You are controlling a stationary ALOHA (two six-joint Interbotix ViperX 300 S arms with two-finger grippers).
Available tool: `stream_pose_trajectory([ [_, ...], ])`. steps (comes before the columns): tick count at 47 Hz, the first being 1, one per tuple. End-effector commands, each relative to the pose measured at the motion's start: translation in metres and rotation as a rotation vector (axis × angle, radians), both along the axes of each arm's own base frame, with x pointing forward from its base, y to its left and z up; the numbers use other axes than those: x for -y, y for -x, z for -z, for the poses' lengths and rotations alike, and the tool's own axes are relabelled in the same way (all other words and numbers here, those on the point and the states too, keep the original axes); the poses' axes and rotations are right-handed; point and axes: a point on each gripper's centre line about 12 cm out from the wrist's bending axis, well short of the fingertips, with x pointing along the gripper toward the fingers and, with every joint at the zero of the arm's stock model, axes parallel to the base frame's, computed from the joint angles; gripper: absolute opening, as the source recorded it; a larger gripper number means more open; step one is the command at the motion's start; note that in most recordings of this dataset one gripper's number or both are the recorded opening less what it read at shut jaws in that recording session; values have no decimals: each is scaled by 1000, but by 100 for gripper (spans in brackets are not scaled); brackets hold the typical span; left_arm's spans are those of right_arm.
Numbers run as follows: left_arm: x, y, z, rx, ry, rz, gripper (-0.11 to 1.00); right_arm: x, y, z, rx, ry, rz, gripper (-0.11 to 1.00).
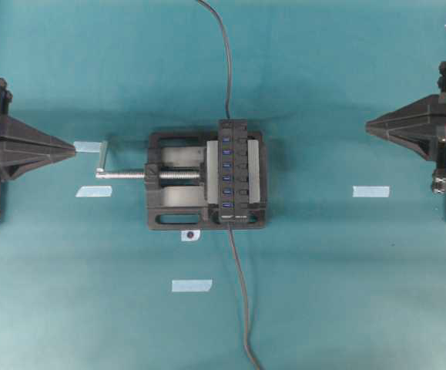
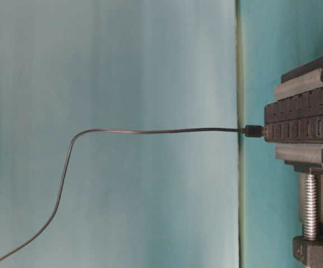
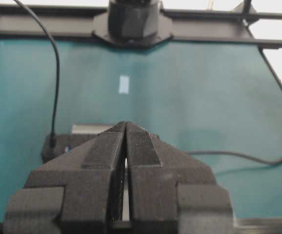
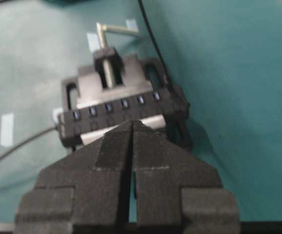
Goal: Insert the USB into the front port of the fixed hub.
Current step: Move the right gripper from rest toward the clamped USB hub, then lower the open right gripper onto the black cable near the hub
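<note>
In the middle of the table [image 1: 346, 293], seen from overhead, the hub [image 1: 234, 171] sits clamped in the vise [image 1: 169, 208]. The USB [image 1: 228, 118] is right at the hub's far end, opposite the white lettering. The left gripper [image 1: 68, 149] and right gripper [image 1: 369, 126] are both well apart from it, out at the sides.

The table-level view is the useful one. The USB [image 2: 254, 131] is butted up against the hub [image 2: 300, 120] end-on, with no gap I can see and its cable [image 2: 150, 131] hanging free, so it looks plugged in to me.

In the left wrist view the fingers [image 3: 109, 161] are pressed together with nothing in them, and the USB [image 3: 51, 141] is off to the left.

It's the same in the right wrist view: fingers [image 4: 153, 156] clenched, empty, pointing at the hub [image 4: 116, 114].

So honestly what's left is just parking. I'd keep both arms wide of that loose cable, since snagging it could tug the plug back out. Can't tell how deep it's seated though.
</note>
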Motion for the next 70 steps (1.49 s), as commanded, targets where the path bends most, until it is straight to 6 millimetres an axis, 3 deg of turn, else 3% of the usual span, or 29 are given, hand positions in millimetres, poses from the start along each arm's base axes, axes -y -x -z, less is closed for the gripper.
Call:
stream_pose_trajectory([
  [1,0,-5,-12,-8,-5,2,0,4,-5,-7,-10,-8,15,-2],
  [33,5,-26,2,-183,-4,22,0,32,-39,13,-213,-25,94,-2],
  [70,8,-28,5,-242,-3,38,0,56,-116,32,-354,-29,88,-2],
])
